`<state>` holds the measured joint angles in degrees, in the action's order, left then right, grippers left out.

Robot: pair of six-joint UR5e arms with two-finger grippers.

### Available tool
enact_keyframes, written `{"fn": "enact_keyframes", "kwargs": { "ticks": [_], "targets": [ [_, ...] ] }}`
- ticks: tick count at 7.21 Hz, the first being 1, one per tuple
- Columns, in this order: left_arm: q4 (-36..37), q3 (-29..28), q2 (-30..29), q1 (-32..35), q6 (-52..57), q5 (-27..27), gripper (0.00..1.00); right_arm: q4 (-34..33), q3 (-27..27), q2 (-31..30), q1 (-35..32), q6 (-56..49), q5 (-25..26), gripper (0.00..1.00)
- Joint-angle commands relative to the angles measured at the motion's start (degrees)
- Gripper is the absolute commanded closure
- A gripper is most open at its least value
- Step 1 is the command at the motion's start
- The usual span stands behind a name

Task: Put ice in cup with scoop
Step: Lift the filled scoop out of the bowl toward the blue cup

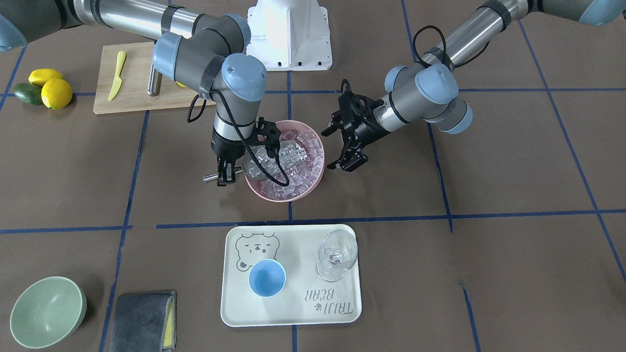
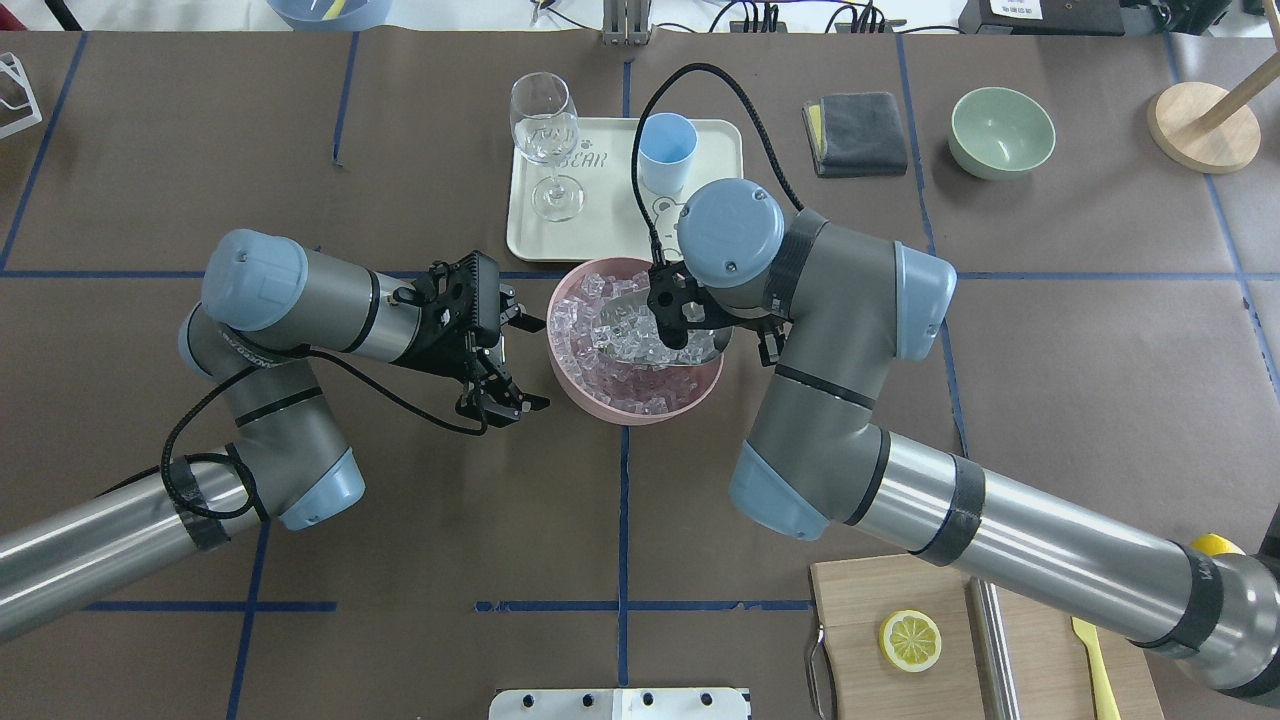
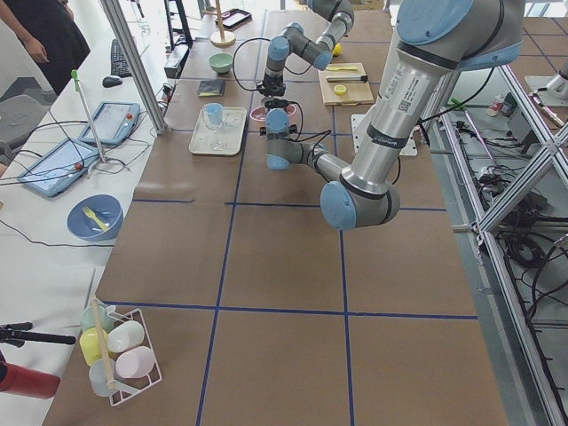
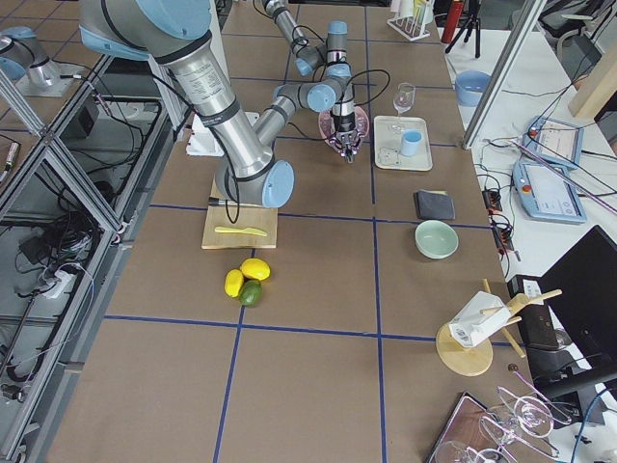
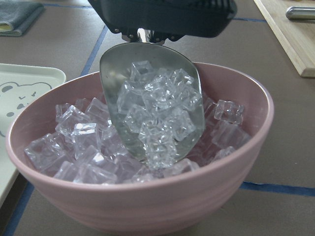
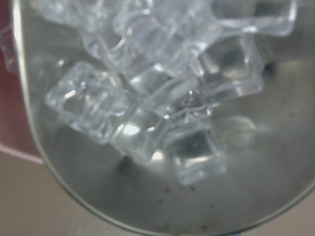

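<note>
The steel scoop (image 1: 254,165) is tilted in a pink bowl (image 1: 313,187) of ice (image 1: 299,157), its trough heaped with clear cubes (image 5: 157,110). My right gripper (image 1: 225,177) is shut on the scoop's rod handle at the bowl's rim. The right wrist view is filled by the scoop's trough (image 6: 246,177) and several cubes (image 6: 194,155). My left gripper (image 1: 326,150) is open and empty, just beside the bowl on the opposite side. The light-blue cup (image 1: 267,277) stands upright on a cream tray (image 1: 293,313), apart from both grippers.
A clear stemmed glass (image 1: 336,255) shares the tray. A pale-green bowl (image 1: 46,310) and a grey cloth (image 1: 142,320) lie beyond the tray. A wooden board (image 1: 132,95) with a yellow knife (image 1: 116,76) and a steel cylinder (image 1: 154,83) sits near lemons (image 1: 56,93).
</note>
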<state>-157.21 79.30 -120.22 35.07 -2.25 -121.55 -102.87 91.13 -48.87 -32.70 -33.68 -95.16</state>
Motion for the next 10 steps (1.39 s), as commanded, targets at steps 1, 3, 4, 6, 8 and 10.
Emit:
{"fn": "enact_keyframes", "kwargs": {
  "ticks": [1,3,4,6,8,10],
  "targets": [
    [0.06,1.11,0.86,0.26,-0.03,-0.26,0.00,0.03,2.20,-0.61,-2.53,-0.77,-3.96,1.00],
    [0.68,4.97,5.42,0.62,-0.03,-0.09,0.00,-0.58,3.44,-0.61,-5.34,-0.77,-7.48,1.00],
    [0.77,5.16,6.13,1.05,-0.03,0.17,0.00,-0.67,3.53,-0.61,-6.75,-0.68,-9.06,1.00],
    [0.77,6.12,8.84,4.38,-0.03,0.17,0.00,-4.33,3.79,-0.18,-11.82,-0.16,-14.76,1.00],
    [1.90,6.92,10.53,9.12,-0.03,-0.09,0.00,-9.17,3.27,0.18,-17.63,0.89,-17.51,1.00],
    [10.21,10.50,10.97,12.73,-0.03,-0.26,0.00,-10.78,-2.32,3.40,-19.50,4.66,-17.52,1.00]
  ]
}}
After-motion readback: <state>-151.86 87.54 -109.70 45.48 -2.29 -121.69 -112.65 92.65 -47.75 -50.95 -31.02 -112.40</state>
